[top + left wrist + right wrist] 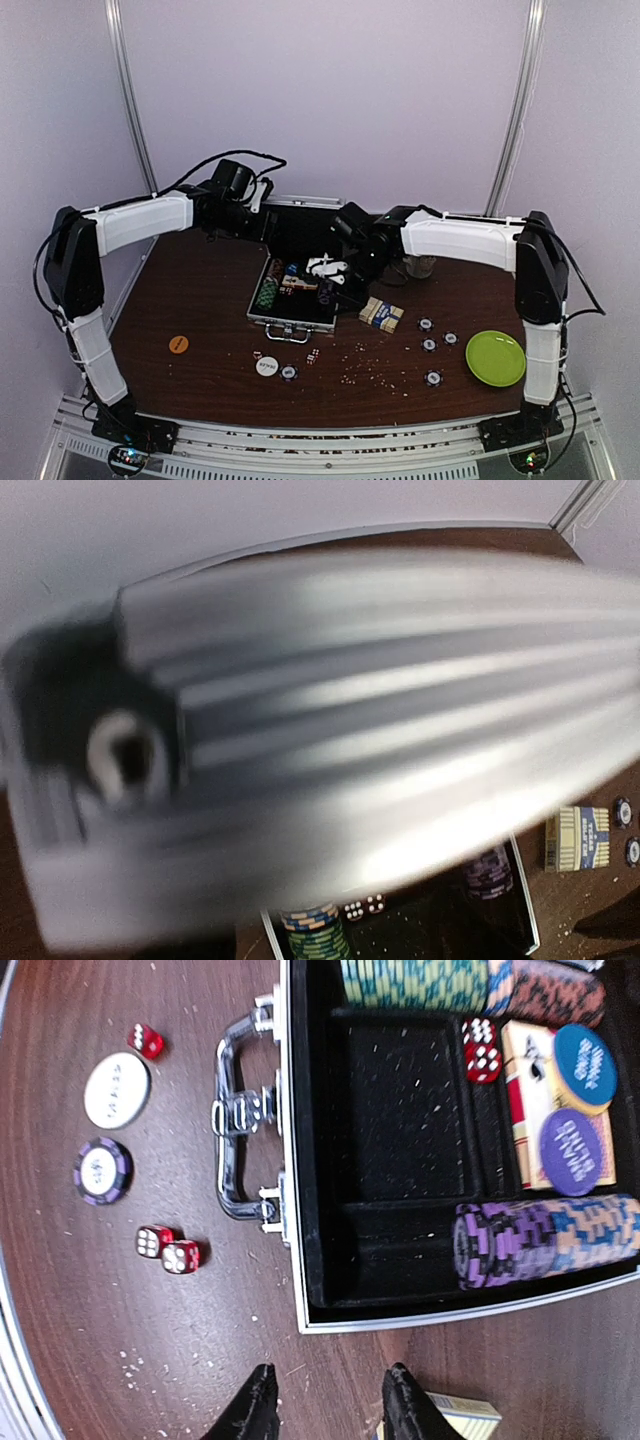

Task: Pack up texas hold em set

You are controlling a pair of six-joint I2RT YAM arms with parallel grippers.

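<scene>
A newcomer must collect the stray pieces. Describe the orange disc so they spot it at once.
Start at the open silver case in the middle of the brown table. Look left from its near edge: the orange disc lies flat there, alone on the wood. It is the only orange piece, apart from the white disc and dark chip near the case.

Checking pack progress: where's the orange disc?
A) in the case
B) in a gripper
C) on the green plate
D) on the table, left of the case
D: the orange disc lies on the table, left of the open case and apart from it.
</scene>
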